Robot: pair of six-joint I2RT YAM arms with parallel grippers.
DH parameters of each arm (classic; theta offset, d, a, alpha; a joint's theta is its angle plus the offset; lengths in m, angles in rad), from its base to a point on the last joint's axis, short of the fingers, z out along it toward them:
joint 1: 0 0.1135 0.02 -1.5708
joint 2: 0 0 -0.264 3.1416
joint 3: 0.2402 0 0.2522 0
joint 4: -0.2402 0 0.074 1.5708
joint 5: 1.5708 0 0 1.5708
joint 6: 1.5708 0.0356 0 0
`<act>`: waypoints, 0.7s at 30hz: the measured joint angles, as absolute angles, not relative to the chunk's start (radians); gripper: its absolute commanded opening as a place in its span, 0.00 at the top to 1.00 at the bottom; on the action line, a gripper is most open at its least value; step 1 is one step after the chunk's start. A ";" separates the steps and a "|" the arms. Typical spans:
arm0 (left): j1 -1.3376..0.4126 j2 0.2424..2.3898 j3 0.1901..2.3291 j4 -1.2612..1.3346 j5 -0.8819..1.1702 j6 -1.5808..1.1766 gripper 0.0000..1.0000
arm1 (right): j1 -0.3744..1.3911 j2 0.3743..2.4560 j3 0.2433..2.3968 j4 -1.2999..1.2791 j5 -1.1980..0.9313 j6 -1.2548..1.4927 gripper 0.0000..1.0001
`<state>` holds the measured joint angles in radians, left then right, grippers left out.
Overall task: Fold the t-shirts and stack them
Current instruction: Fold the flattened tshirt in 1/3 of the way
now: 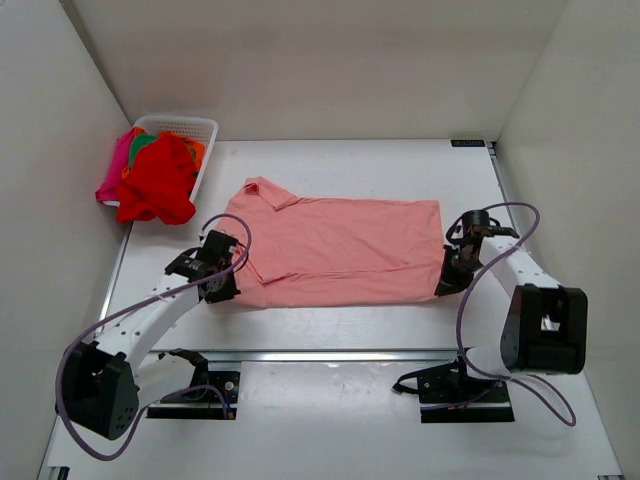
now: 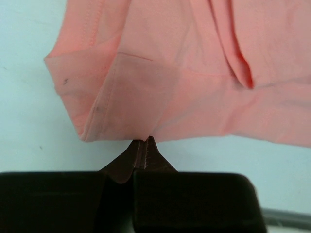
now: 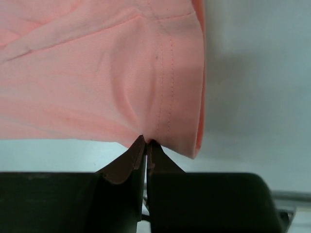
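Note:
A large salmon-pink t-shirt lies spread flat across the middle of the table, collar at the left. My left gripper is shut on its near edge by the sleeve; in the left wrist view the closed tips pinch the cloth. At the shirt's near right corner my right gripper is shut on the hem, its tips nipping the stitched edge. A red t-shirt hangs over a basket at the back left, with magenta and orange-green ones beneath it.
The white lattice basket stands in the back left corner against the wall. White walls close in the table on the left, back and right. A metal rail runs along the near edge by the arm bases.

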<state>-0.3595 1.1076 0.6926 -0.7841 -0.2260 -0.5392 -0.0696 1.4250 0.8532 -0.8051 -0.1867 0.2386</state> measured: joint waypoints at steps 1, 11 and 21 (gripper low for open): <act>-0.377 1.096 0.693 -0.804 -0.222 -0.543 1.00 | -0.066 1.394 0.836 -0.822 -0.186 0.237 1.00; -0.352 0.929 0.693 -0.949 -0.107 -0.538 0.37 | -0.121 1.262 0.826 -0.948 -0.173 0.215 0.56; -0.249 1.142 0.917 -0.925 -0.099 -0.470 0.39 | -0.142 1.327 0.934 -0.948 -0.174 0.206 0.53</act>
<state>-0.2493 1.1419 0.9173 -0.9253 -0.0994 -0.4702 -0.1421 1.3270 0.9344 -0.9478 -0.1738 0.2062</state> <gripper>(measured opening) 0.624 0.471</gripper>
